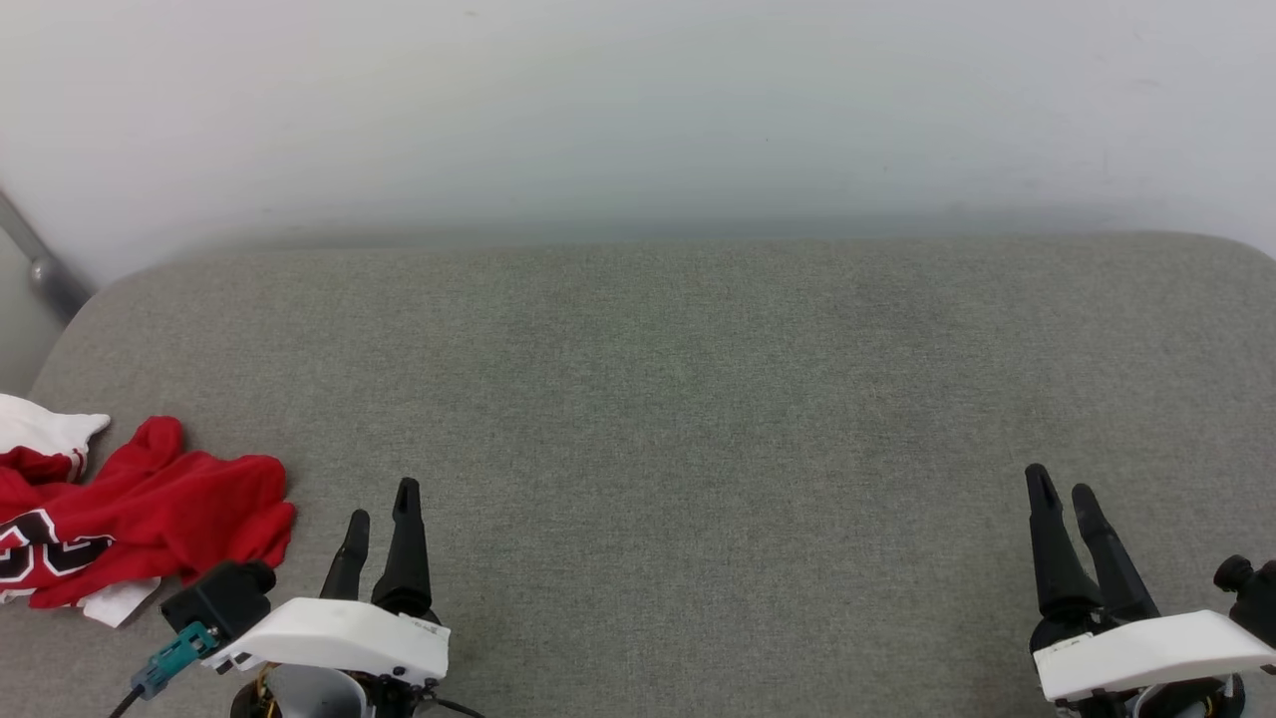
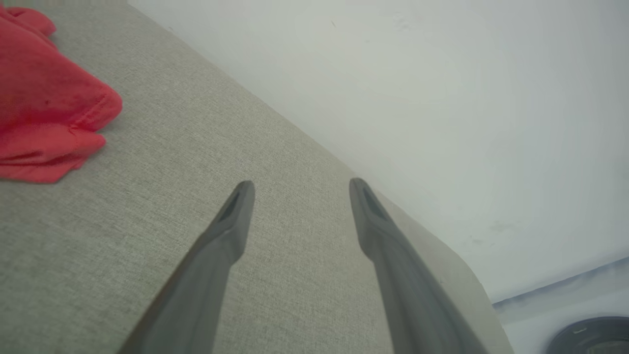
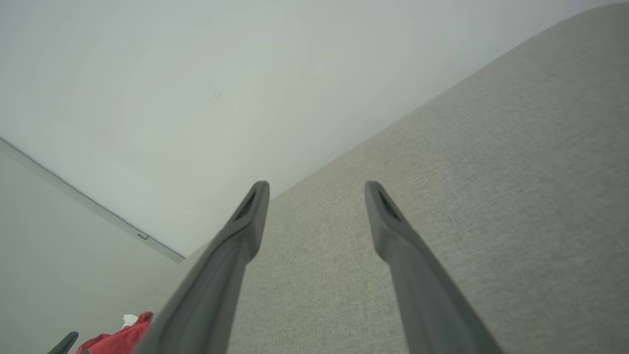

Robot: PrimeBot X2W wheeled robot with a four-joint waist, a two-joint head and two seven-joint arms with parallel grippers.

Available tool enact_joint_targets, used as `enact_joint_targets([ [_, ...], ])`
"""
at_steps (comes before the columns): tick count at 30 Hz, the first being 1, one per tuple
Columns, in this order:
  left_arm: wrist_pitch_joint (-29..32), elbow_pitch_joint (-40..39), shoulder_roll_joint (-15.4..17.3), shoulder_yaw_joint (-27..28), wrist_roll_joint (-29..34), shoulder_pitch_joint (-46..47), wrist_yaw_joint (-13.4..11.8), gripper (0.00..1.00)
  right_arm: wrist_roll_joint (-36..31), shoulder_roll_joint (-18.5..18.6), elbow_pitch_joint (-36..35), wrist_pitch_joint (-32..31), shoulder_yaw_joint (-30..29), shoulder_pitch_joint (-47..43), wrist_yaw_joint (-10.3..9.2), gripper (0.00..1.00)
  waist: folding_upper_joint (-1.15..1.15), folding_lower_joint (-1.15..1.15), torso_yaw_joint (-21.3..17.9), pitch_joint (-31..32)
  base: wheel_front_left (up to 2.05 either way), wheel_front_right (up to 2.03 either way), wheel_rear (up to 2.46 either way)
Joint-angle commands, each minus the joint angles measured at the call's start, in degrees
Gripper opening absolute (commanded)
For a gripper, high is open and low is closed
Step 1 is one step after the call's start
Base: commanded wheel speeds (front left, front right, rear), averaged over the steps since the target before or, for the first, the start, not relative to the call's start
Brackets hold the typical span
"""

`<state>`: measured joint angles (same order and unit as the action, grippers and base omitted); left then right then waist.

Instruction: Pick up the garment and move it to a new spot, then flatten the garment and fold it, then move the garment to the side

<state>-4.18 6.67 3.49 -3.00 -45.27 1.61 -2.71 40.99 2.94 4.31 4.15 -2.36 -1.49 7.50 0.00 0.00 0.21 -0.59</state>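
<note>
A grey woven fabric surface [image 1: 658,399] with rounded far corners is stretching across the head view, and a plain pale wall [image 1: 638,110] is rising behind it. A grey metal bar [image 1: 35,261] is slanting down past the surface's far left corner.

The red garment [image 1: 150,514] is lying crumpled at the left edge of the surface, near its front, just beside the left gripper [image 1: 382,504] and apart from it. The right gripper [image 1: 1060,484] is hovering at the opposite side, well apart from the garment. Both grippers are holding their jaws spread with nothing between them; the wrist views are showing bare fabric in each gap.

The left wrist view is taking in a strip of floor beyond the surface's corner, with a dark round object [image 2: 589,335] at the lower right; what it is I cannot tell. The right wrist view is showing a thin seam [image 3: 88,204] running across the wall.

The head view is showing the garment's black, white-edged lettering [image 1: 40,546] and a white sleeve [image 1: 45,427], with a white fold peeking out beneath. The left wrist view is catching plain red folds and a stitched hem.
</note>
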Motion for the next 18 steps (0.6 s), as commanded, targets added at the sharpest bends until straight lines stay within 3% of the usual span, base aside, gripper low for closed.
enact_joint_targets([
  [1,-0.6,-1.1,0.7,-0.6,2.3,0.5,-0.6,1.0,-2.6,0.0,-1.3,0.7,0.3,-0.3,-0.01,1.0,0.0,0.0,0.0,0.0,0.0,0.0,0.0],
  [18,-3.4,-2.9,2.0,-4.3,12.8,-0.4,-3.1,1.0,-14.2,0.0,-4.3,3.4,1.2,-2.3,-0.01,1.0,0.0,0.0,0.1,0.0,0.0,0.0,0.0],
])
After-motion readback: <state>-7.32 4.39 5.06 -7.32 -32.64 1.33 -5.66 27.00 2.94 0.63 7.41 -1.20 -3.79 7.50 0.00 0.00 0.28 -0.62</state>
